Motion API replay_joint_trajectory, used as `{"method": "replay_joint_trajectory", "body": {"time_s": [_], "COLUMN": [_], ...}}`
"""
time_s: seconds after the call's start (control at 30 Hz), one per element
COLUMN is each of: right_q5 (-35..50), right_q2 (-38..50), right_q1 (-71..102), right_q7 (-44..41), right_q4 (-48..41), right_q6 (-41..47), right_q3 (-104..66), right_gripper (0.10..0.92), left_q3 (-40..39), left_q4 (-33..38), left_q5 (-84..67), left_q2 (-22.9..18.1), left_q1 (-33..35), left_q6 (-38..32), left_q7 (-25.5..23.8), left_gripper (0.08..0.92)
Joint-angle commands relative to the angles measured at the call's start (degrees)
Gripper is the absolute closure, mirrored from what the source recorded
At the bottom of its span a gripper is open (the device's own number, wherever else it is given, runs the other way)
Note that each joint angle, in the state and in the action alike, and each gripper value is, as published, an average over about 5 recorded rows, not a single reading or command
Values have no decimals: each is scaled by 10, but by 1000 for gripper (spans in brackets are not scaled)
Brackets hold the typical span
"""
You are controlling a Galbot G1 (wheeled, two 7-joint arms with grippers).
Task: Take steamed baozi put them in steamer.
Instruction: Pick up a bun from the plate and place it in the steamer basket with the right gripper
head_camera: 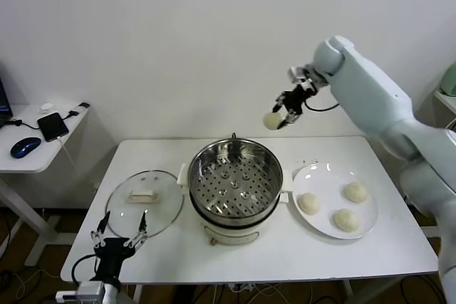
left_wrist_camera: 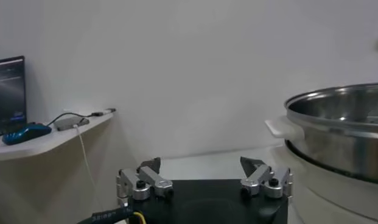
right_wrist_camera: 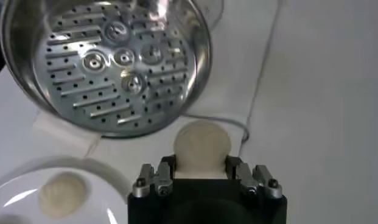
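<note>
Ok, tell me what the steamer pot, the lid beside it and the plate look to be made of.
Steamer: polished stainless steel, judging by its mirror-like reflections, with a perforated metal tray inside; its cream base looks like plastic or enamel.
Lid: clear glass, since the table shows through, with a metal rim and a pale handle.
Plate: glossy white, probably glazed ceramic, though possibly melamine.

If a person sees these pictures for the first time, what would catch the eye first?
Probably the right end effector, raised high behind the table and shut on one baozi. Next, the shiny steamer at the table's centre, its perforated tray bare, with a white plate of three more buns on its right and a glass lid on its left.
</note>
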State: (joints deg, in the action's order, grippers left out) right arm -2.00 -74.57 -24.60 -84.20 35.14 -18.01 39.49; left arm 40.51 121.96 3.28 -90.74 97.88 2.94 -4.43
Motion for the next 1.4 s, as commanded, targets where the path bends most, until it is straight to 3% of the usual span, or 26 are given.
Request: {"method": "replay_joint_trajectory", "body": {"time_s": [0.03,0.2,0.37,0.77,1.03,1.4], "right_q5": [94,84,22,-122,-215,-254], "right_q2": [-86,-104,-109,-89,-90,-98], "right_q1": [-71,-49,-18,47,76,93], "right_q7": [-21,-27,-9,30,137,167], "right_q4": [-49,-31,-4,65,62,43], "right_q6": [-167,-255,-318,-320,-320,-320], "right_q3": [130,162,162,128,102,81], "right_gripper": [471,466,467,471,466,468], "left_q3": [-1,-1,0,-1,-3,-4], "left_q4": [3,4,6,4,2,-2], "left_q5": [-4,-5,-5,-4,-3,-3], "left_q2": [-1,-3,-6,-13,-15,-17], "left_q1": [-1,1,4,0,-3,-5], "left_q6": [2,3,3,4,7,7], "left_q7": [0,0,0,0,0,0], "left_gripper": [177,177,177,177,177,177]}}
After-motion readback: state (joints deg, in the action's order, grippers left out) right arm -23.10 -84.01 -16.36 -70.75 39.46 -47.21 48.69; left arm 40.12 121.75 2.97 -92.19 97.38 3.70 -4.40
